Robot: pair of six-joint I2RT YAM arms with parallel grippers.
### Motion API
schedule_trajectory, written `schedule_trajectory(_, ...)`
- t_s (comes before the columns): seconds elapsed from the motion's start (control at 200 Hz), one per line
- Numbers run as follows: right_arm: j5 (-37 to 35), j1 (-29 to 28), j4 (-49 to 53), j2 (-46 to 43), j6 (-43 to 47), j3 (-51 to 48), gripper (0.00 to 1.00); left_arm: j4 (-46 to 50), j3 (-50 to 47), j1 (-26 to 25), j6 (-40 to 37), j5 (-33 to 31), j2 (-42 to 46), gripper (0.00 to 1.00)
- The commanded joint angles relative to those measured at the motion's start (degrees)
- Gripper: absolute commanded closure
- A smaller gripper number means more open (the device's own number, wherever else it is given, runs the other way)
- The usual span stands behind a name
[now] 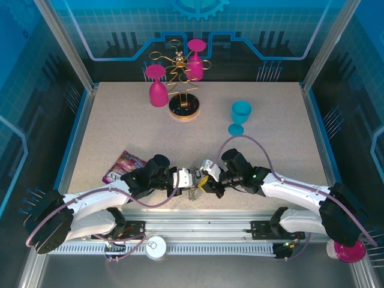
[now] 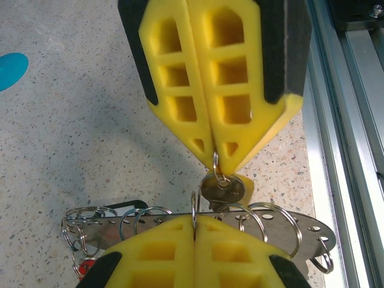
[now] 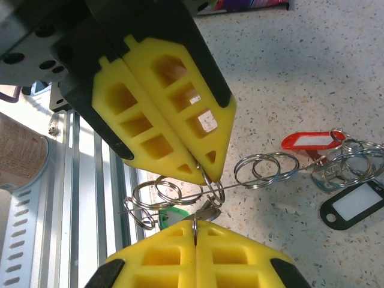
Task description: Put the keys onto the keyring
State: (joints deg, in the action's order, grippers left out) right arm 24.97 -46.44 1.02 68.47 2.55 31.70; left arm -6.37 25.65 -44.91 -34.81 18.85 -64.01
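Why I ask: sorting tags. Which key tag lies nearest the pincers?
The green tag, beside left pincer and right pincer; red tag and black tag lie farther off.

Matt, pale tabletop (image 2: 72, 150) with fine stone-like speckles. The left gripper (image 2: 194, 219) and right gripper (image 3: 195, 223) have matt yellow plastic fingers, moulded with hollow pockets and edged in black. The keyring (image 2: 303, 227) is flat, brushed grey metal. Its split rings (image 3: 267, 169) are shiny steel wire. The key (image 2: 222, 189) is dull metal. The red tag (image 3: 309, 141) and black tag (image 3: 354, 204) are glossy plastic with white inserts.
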Motion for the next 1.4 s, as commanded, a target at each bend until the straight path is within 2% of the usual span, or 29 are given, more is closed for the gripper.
schedule_trajectory(0.0,1.5,-0.6,-1.0,0.9,1.2,1.1,1.0,-1.8,-0.7,-0.1,-0.2,1.2,0.9,1.0)
schedule_trajectory(0.515,0.6,-1.1,-3.7,2.1,0.4,2.3,1.0,-1.4,-0.5,-0.1,-0.4,1.4,0.6,1.0)
schedule_trajectory(0.73,-2.6,-1.2,-3.9,2.4,-0.9,2.5,1.0,-1.3,-0.4,-0.1,-0.5,1.7,0.7,1.0)
schedule_trajectory(1.086,-9.4,-1.1,-2.4,4.9,-9.1,4.5,1.0,-1.6,-0.9,-0.3,-1.8,1.3,1.7,1.0)
schedule_trajectory(1.396,-8.7,-1.1,-3.9,5.4,-16.1,3.9,1.0,-3.7,-2.4,-2.0,-4.4,-4.0,3.1,1.0)
